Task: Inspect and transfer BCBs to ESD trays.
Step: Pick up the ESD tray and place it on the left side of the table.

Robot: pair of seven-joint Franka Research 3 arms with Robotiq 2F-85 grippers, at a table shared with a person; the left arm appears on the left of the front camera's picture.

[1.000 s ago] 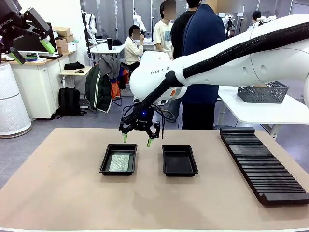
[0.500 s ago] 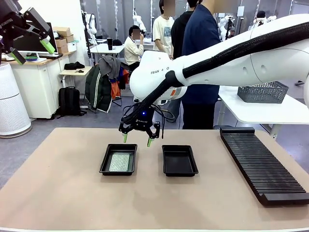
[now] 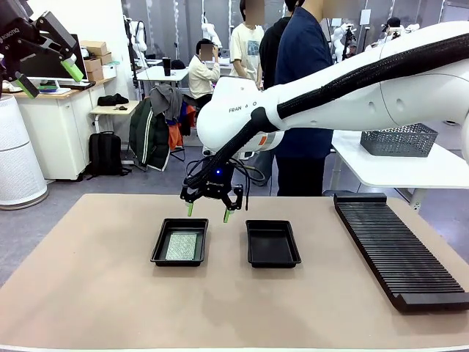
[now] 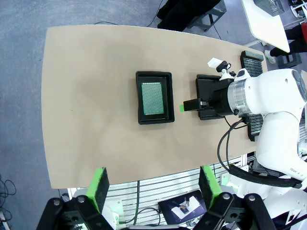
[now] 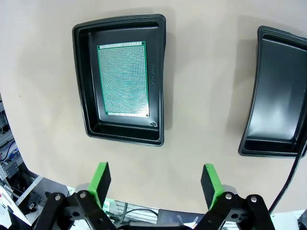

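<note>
Nothing on the table has shifted over the last second; only the person (image 3: 300,66) in dark blue at the far side has shifted a little to the left. The right gripper (image 3: 208,213) hangs over the table's far middle, its green-padded fingers spread wide with nothing between them, above the far right corner of the left tray (image 3: 179,262) and the gap towards the right tray (image 3: 272,262). In its own wrist view the right gripper (image 5: 155,179) looks straight down on both trays. One BCB (image 3: 182,246) lies flat inside the left tray (image 5: 156,76), its dotted pale-green face (image 5: 123,79) up and black floor showing all round it. The right tray (image 5: 276,96) sits just beside it, apart, with a bare floor. A long black ribbed rack (image 3: 396,253) lies along the table's (image 3: 95,293) right side, well apart from the trays. The left gripper (image 3: 50,77) is raised high at the far left, jaws wide apart and holding nothing; from up there the left gripper (image 4: 153,182) looks down on the whole table, the BCB (image 4: 152,97) showing in its tray.
</note>
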